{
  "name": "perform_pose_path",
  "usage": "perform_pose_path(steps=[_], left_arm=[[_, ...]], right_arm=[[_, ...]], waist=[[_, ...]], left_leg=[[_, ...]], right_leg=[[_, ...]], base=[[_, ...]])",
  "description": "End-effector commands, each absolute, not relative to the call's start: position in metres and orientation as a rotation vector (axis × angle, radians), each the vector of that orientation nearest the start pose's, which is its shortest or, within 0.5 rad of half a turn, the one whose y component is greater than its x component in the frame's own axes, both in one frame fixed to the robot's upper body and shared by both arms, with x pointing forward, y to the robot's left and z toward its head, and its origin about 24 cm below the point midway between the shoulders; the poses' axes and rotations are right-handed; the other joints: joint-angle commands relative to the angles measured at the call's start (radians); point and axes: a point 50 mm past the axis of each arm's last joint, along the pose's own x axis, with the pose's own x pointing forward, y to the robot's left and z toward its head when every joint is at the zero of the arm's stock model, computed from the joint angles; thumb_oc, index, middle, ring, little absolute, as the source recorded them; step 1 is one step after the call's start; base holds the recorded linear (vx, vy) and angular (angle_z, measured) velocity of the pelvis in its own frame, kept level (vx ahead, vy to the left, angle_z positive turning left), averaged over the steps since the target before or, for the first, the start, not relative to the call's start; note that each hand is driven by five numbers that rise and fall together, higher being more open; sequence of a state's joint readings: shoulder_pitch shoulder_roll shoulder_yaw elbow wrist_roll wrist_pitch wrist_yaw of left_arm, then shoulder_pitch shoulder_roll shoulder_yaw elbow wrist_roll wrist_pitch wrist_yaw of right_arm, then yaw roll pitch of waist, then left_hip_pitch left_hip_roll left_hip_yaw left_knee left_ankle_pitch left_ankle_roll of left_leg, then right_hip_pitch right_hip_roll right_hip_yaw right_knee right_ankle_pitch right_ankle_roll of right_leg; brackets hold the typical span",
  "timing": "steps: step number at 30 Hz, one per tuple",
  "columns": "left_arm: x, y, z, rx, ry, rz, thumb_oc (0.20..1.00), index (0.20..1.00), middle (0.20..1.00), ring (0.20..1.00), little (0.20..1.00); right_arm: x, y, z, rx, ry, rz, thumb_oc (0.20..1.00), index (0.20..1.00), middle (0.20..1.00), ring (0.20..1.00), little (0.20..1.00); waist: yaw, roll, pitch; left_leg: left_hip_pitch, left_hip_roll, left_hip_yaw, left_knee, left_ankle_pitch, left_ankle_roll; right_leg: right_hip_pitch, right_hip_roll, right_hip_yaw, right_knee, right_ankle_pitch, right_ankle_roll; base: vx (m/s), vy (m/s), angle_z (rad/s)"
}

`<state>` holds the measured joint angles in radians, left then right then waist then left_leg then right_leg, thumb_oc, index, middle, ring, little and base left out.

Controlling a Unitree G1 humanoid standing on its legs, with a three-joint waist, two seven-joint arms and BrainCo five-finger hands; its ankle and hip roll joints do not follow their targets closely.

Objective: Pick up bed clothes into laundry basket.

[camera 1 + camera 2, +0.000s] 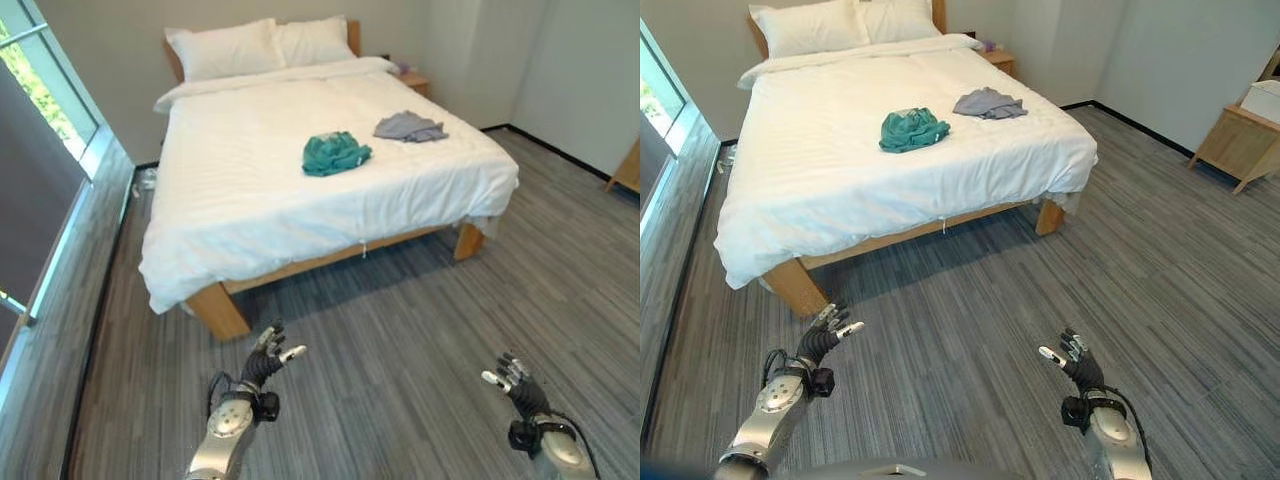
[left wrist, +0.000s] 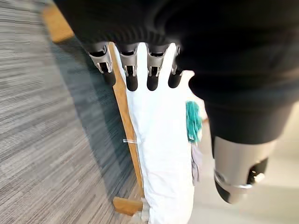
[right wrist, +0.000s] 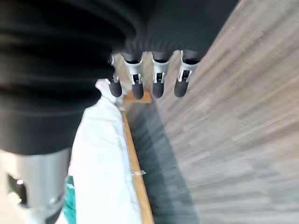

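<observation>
A crumpled teal garment point(image 1: 335, 153) lies on the white bed point(image 1: 250, 190), toward its foot. A grey garment point(image 1: 409, 127) lies just to its right, nearer the bed's right edge. The left wrist view also catches the teal garment point(image 2: 192, 122) on the white cover. My left hand point(image 1: 262, 366) hangs open above the floor, short of the bed's near left leg. Lower right, my right hand point(image 1: 517, 384) is open too, well away from the bed. Both hands are empty.
Two white pillows point(image 1: 262, 45) rest at the headboard. A small nightstand point(image 1: 413, 80) stands right of the bed's head, a wooden cabinet point(image 1: 1242, 140) at the right wall. A window point(image 1: 35, 150) runs along the left. Grey plank floor point(image 1: 400, 330) spreads between me and the bed.
</observation>
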<state>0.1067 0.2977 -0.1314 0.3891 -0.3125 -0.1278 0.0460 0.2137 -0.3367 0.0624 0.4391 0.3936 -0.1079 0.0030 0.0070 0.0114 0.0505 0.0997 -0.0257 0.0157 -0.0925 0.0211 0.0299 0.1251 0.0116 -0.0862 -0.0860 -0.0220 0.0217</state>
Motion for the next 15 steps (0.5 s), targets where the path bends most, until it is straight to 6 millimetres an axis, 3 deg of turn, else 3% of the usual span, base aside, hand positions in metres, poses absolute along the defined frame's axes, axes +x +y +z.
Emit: perform_pose_path(steps=[1,8,9,10,12,14,15], left_arm=[[0.222,0.22,-0.039,0.011,0.31,0.097,1.0,1.0,1.0,1.0,1.0],[0.224,0.227,-0.033,0.055,0.296,0.077,1.0,1.0,1.0,1.0,1.0],[0.226,0.231,-0.03,0.05,0.284,0.1,1.0,1.0,1.0,1.0,1.0],[0.227,0.232,-0.029,0.05,0.277,0.108,1.0,1.0,1.0,1.0,1.0],[0.229,0.237,-0.023,0.07,0.258,0.126,1.0,1.0,1.0,1.0,1.0],[0.231,0.241,-0.02,0.1,0.254,0.127,1.0,1.0,1.0,1.0,1.0],[0.232,0.243,-0.019,0.116,0.252,0.129,1.0,1.0,1.0,1.0,1.0]], right_arm=[[0.186,-0.238,-0.054,0.029,0.412,-0.116,1.0,1.0,1.0,1.0,1.0],[0.204,-0.232,-0.035,0.041,0.322,-0.049,1.0,1.0,1.0,1.0,1.0],[0.212,-0.226,-0.027,0.06,0.278,-0.027,1.0,1.0,1.0,1.0,1.0],[0.215,-0.224,-0.024,0.062,0.263,-0.021,1.0,1.0,1.0,1.0,1.0],[0.219,-0.215,-0.017,0.088,0.226,0.006,1.0,1.0,1.0,1.0,1.0],[0.219,-0.21,-0.017,0.109,0.224,0.019,1.0,1.0,1.0,1.0,1.0],[0.22,-0.206,-0.015,0.123,0.215,0.032,1.0,1.0,1.0,1.0,1.0]], waist=[[0.014,-0.047,-0.008],[0.026,-0.052,0.021],[0.03,-0.048,0.045],[0.031,-0.047,0.06],[0.027,-0.044,0.093],[0.013,-0.028,0.125],[0.007,-0.028,0.136]], left_leg=[[-0.016,0.018,-0.048,0.005,-0.007,-0.034],[-0.025,0.009,-0.026,0.005,-0.019,-0.018],[-0.03,0.008,-0.021,0.01,-0.026,-0.004],[-0.031,0.004,-0.022,0.014,-0.028,0.006],[-0.033,-0.003,-0.028,0.028,-0.036,0.031],[-0.018,0.015,-0.047,0.035,-0.043,0.035],[0.003,0.023,-0.048,0.031,-0.046,0.029]], right_leg=[[-0.037,-0.108,-0.01,0.034,0.06,0.106],[-0.071,-0.128,0.008,0.083,0.048,0.12],[-0.13,-0.137,0.012,0.196,0.038,0.133],[-0.177,-0.144,0.017,0.285,0.066,0.146],[-0.297,-0.16,0.032,0.53,0.173,0.163],[-0.386,-0.139,0.05,0.645,0.195,0.161],[-0.425,-0.16,0.031,0.632,0.182,0.158]], base=[[0.0,0.0,0.0],[0.01,0.042,-0.08],[-0.03,0.111,-0.23],[-0.03,0.131,-0.29],[0.0,0.128,-0.27],[0.12,0.067,-0.03],[0.27,-0.03,0.08]])
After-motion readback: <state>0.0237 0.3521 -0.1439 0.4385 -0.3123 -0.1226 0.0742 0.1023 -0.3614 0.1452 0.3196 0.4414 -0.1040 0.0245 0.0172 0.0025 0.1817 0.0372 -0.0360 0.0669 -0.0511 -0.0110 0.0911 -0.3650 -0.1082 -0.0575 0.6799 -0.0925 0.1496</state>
